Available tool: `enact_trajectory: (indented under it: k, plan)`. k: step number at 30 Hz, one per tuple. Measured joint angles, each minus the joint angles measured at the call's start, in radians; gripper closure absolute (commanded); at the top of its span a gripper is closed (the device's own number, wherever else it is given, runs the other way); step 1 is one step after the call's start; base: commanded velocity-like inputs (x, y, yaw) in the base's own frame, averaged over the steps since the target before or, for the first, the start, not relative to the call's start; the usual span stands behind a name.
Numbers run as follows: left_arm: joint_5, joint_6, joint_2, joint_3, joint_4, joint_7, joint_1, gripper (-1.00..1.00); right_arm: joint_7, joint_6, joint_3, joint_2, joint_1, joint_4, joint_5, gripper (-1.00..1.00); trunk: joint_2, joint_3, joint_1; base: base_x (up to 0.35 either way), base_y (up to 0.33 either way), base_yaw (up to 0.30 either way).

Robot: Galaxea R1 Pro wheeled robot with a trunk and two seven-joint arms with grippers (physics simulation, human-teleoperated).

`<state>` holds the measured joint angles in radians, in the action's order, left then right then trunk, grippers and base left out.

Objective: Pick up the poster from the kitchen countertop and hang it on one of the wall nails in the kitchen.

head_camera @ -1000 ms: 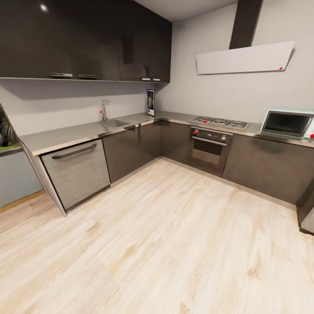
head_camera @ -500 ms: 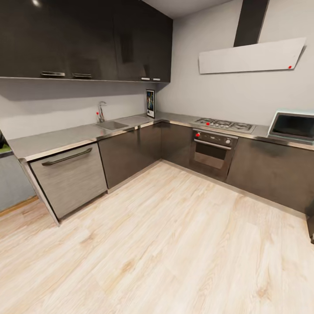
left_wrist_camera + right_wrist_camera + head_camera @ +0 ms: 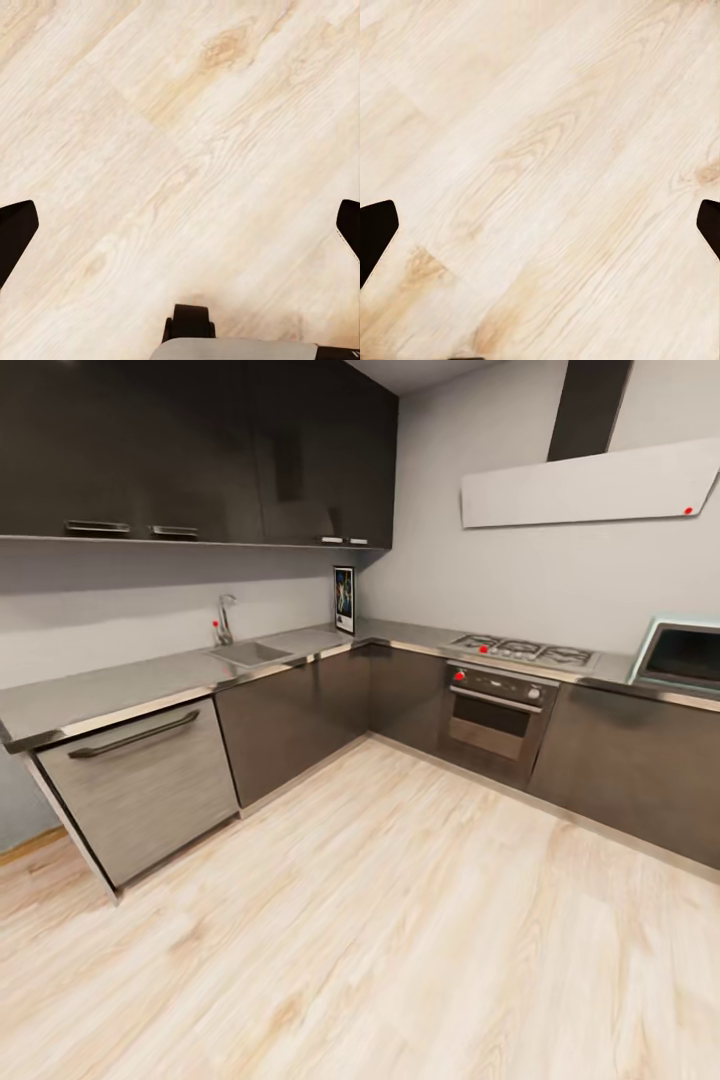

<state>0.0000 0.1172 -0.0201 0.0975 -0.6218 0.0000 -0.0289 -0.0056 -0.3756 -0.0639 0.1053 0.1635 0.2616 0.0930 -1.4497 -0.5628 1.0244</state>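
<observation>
The poster (image 3: 344, 600) stands upright in the far corner of the grey metal kitchen countertop (image 3: 150, 682), leaning against the wall under the dark upper cabinets. Its white border and dark picture show, small and distant. No wall nail is distinguishable on the light-grey walls at this range. In the left wrist view my left gripper (image 3: 180, 225) is open, its dark fingertips (image 3: 15, 236) far apart over bare wooden floor. My right gripper (image 3: 540, 225) is open too, with its fingertips (image 3: 375, 232) spread above the floor and nothing between them.
The worktop holds a sink (image 3: 248, 653) with a tap (image 3: 223, 618) and a gas hob (image 3: 523, 652) over an oven (image 3: 495, 712). A microwave (image 3: 686, 656) sits at the right. A white hood (image 3: 590, 485) hangs above. Light wooden floor (image 3: 380, 900) stretches toward the cabinets.
The whole head view has shifted: the camera has moved closer to the kitchen. The counter's left end and the microwave slid toward the picture's edges. The poster stands unmoved.
</observation>
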Motion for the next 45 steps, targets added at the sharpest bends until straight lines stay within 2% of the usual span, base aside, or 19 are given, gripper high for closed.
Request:
enact_trajectory:
  k: [45]
  plan:
    - [0.0, 0.001, 0.0, 0.001, 0.0, 0.0, 0.0, -1.0, 0.001, 0.001, 0.0, -0.004, 0.0, 0.0, 0.0, -1.0, 0.0, 0.0, 0.0, 0.34, -0.032, 0.0]
